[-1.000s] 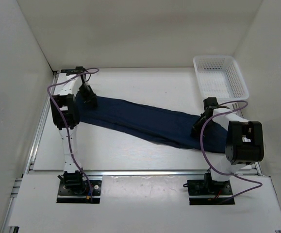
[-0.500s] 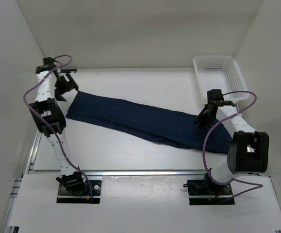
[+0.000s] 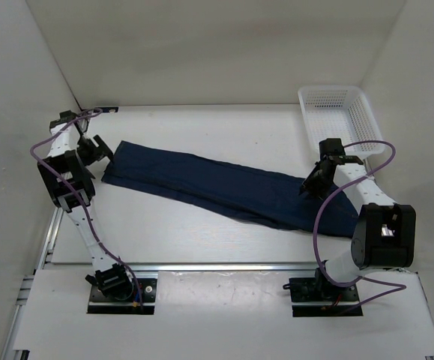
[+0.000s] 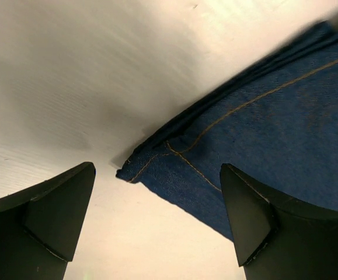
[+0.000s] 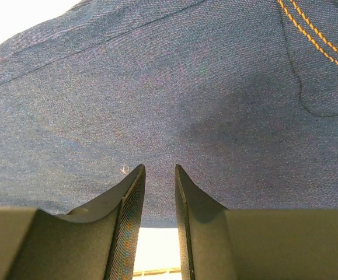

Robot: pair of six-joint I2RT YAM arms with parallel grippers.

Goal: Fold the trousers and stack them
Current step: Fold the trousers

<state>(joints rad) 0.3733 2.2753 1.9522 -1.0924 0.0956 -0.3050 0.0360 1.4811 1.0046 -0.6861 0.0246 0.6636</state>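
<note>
The dark navy trousers [image 3: 217,184] lie flat in a long strip, slanting from back left to front right across the table. My left gripper [image 3: 95,150] hovers just left of the leg ends, open wide with nothing between its fingers. In the left wrist view the hem corner [image 4: 151,166] with orange stitching lies ahead of the left gripper [image 4: 157,201]. My right gripper [image 3: 312,182] hangs over the waist end. Its jaws [image 5: 159,172] stand a narrow gap apart, holding nothing, with denim [image 5: 186,87] below.
A white mesh basket [image 3: 340,120] stands at the back right corner, close behind the right arm. White walls close in the table [image 3: 202,127] at the left, back and right. A metal rail [image 3: 217,266] runs along the near edge.
The left gripper let go of the leg ends, opened wide and drew back to the left. The right gripper loosened off the waist and rose a little. The trousers stay flat.
</note>
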